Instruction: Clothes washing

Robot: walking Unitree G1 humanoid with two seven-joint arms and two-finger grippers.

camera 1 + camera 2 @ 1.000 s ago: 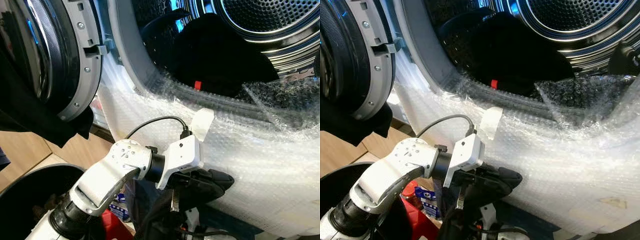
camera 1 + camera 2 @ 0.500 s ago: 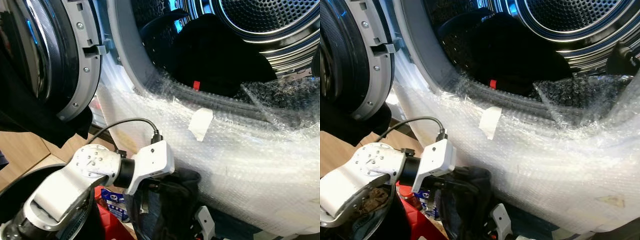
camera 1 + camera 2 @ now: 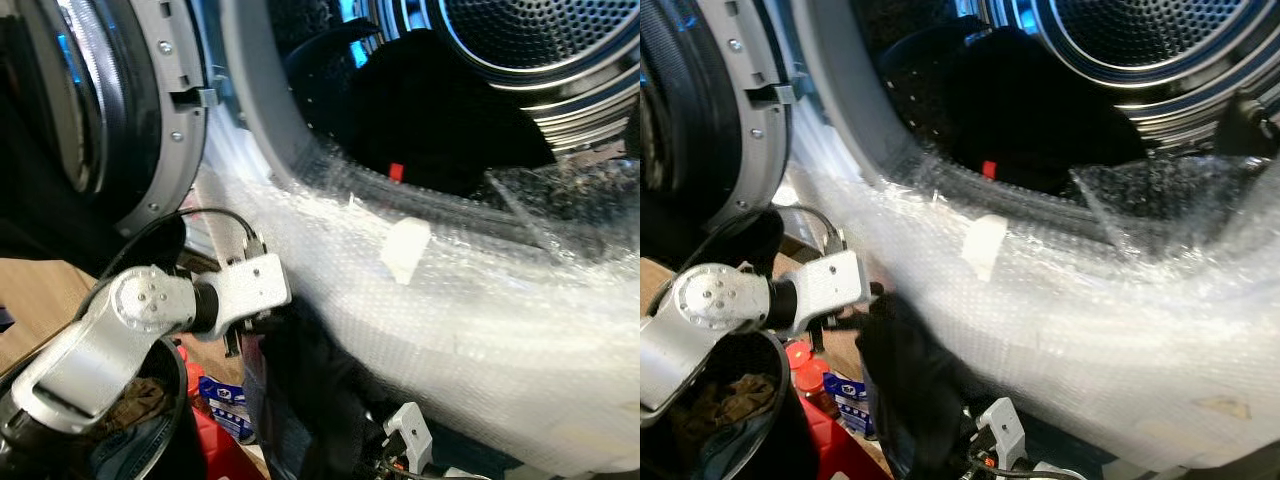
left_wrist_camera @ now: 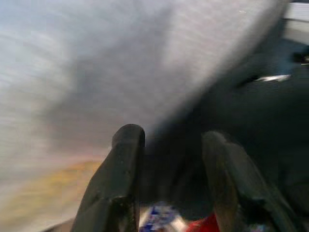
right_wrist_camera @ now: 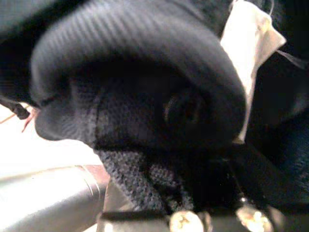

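My left gripper (image 4: 169, 159), its 2 fingers spread wide and empty, hangs beside the dark garment (image 3: 300, 390) at 6 o'clock below the drum opening (image 3: 450, 110). I cannot tell my right gripper's fingers, smothered in cloth. I'd pinch deep before lifting toward 1 o'clock.

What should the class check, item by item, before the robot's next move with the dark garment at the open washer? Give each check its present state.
1. Washer door swung open: ok.
2. Drum opening reachable, dark laundry already lying inside: ok.
3. Dark garment hangs below the bubble-wrapped front, not yet lifted to the opening: not ok.
4. Left gripper fingers apart, nothing between them: ok.
5. Right gripper's hold on the dark knit cloth pressed against its camera: cannot tell.
6. Picture sharp enough to judge clearance by the black bin: not ok, motion blur.
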